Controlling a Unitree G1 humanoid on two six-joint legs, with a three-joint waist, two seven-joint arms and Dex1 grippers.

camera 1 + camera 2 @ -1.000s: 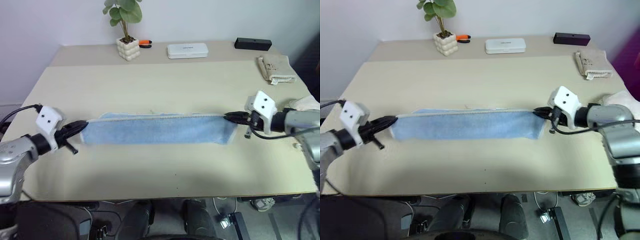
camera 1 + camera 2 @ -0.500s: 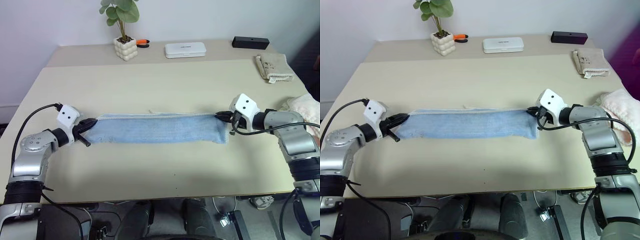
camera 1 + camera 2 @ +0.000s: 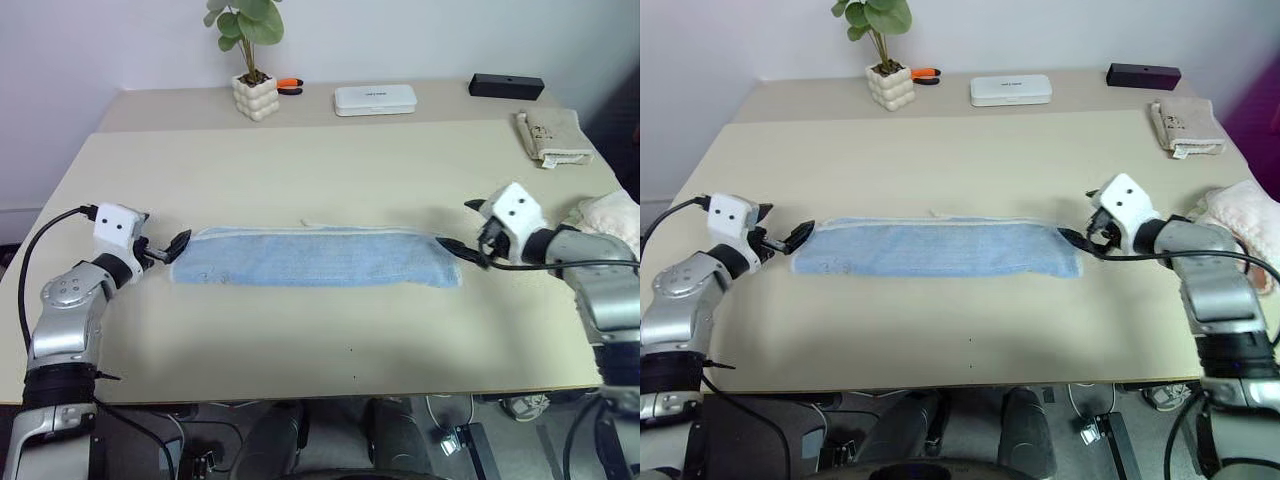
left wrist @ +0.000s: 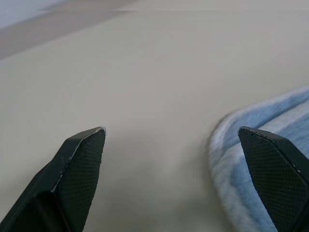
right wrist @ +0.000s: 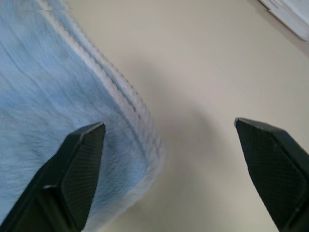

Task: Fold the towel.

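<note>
Long folded light blue terry towel (image 3: 315, 258): dark emblem not discernible; layer count cannot be read. Pale pink fluffy towel (image 3: 612, 212) cut off by right frame edge. Small orange-and-black object (image 3: 289, 87) behind white bubble-shaped plant pot (image 3: 256, 97): too small to identify. Plant's upper leaves cropped at top.

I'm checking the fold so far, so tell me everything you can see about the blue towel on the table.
The towel is light blue soft terry with a pale whitish trim along its far edge. It lies flat on the beige table as a long narrow band, folded lengthwise, running from side to side. The left gripper and the right gripper stand open at its two ends, neither holding it.
</note>
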